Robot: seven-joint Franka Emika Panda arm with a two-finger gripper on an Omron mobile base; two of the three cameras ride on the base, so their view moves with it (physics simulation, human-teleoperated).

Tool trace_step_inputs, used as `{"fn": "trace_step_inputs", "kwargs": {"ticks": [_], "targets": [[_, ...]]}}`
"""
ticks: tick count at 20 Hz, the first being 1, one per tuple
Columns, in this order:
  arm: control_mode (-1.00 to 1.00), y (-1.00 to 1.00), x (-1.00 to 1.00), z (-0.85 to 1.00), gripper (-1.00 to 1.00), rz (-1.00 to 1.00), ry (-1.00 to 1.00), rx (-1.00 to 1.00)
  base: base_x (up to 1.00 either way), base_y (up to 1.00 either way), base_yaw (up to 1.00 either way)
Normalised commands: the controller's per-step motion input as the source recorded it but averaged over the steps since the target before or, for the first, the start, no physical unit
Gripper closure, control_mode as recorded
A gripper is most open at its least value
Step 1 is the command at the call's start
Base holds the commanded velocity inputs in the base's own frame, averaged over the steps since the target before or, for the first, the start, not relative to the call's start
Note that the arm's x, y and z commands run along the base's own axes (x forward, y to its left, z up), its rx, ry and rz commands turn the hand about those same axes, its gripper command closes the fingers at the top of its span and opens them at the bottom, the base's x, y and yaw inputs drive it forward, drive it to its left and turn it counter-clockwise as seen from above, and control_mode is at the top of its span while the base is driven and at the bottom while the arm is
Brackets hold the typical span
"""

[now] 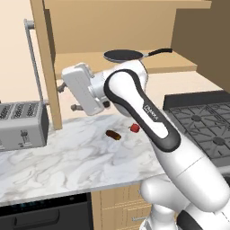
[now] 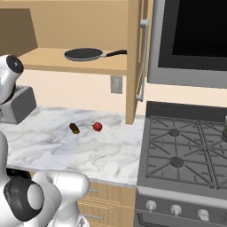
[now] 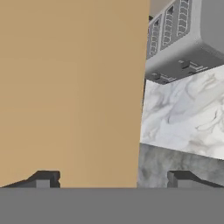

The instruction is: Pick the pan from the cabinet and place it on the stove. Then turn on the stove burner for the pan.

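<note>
Your gripper (image 3: 113, 180) stands wide open with nothing between its two dark fingertips (image 3: 43, 179). In the hand view it faces a flat tan wood panel, the edge of the cabinet (image 1: 49, 81), which takes up the left part of the view; past the panel's straight edge you see the grey toaster (image 1: 22, 123), rolled sideways in that view, and the veined marble counter (image 1: 67, 157). In the left base view the hand sits just beside the cabinet's open door edge, above the counter and below the shelf level, so you have little room on the cabinet side and open air toward the counter.

The pan (image 1: 123, 55) lies on the wooden shelf inside the open cabinet, above and behind the arm's elbow. It is shallow, round and dark, with a long thin black handle pointing toward the stove side. The shelf around it is bare smooth wood.

On the counter, well apart from the gripper, lie a small brown oblong thing (image 1: 113, 134) and a small red thing (image 1: 134, 128), near each other. The toaster stands at the counter's left end, boxy with slots on top.

The stove (image 2: 186, 150) adjoins the counter's right edge: black cast-iron grates over round burners, a silver front with round knobs (image 2: 176, 209). The open cabinet door (image 2: 135, 62) with its long grey bar handle stands at the counter's end, beside the stove.
</note>
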Motion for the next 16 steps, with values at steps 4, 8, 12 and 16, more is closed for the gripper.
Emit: {"fn": "trace_step_inputs", "kwargs": {"ticks": [4,8,12,16], "targets": [[-1.0,0.08,-0.01,-0.02,-1.0,0.0,0.01,-0.06,0.0,0.0,0.0],[-1.0,-0.03,0.0,-0.08,-1.0,-0.02,-0.01,-0.07,0.0,0.0,0.0],[-1.0,-0.38,-0.03,0.0,-1.0,-0.24,-0.08,0.0,0.0,0.0,0.0],[-1.0,-0.62,0.0,0.0,-1.0,-0.35,-0.04,0.0,0.0,0.0,0.0]]}}
